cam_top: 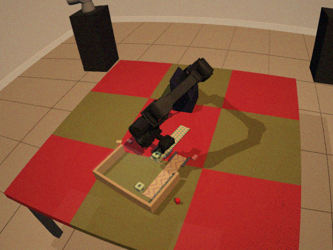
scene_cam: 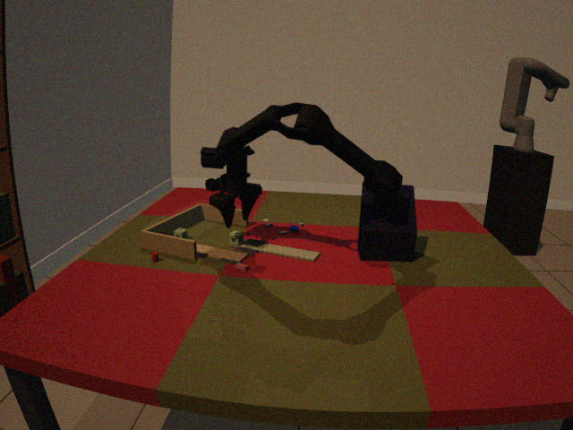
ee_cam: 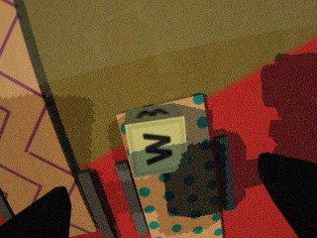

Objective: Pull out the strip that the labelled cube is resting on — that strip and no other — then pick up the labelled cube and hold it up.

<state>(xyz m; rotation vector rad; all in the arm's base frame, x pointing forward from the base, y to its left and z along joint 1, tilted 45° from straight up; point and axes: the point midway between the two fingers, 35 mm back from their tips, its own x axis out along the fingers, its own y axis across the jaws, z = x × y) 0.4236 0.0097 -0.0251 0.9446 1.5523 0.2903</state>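
A pale cube [cam_top: 156, 155] [scene_cam: 235, 238] [ee_cam: 156, 144] with a dark W on top rests on one end of the dotted strip [cam_top: 180, 132] [scene_cam: 286, 251] [ee_cam: 163, 210]. The strip lies outside most of the tray, its cube end between short dark guides at the open side. My gripper [scene_cam: 237, 222] [ee_cam: 165, 181] is open and empty, pointing down above the cube, with the fingers apart to either side of it in the wrist view. The zigzag strip [cam_top: 171, 165] [scene_cam: 222, 252] [ee_cam: 30, 124] lies along one side of the tray.
The wooden tray [cam_top: 165, 192] [scene_cam: 168, 244] has walls on three sides. A second lettered cube [cam_top: 139, 186] [scene_cam: 180, 232] sits inside it. A red cylinder [cam_top: 177, 200] [scene_cam: 155, 256] stands outside the wall. A pink block [cam_top: 194, 157] [scene_cam: 242, 267] and a blue piece [scene_cam: 294, 228] lie nearby.
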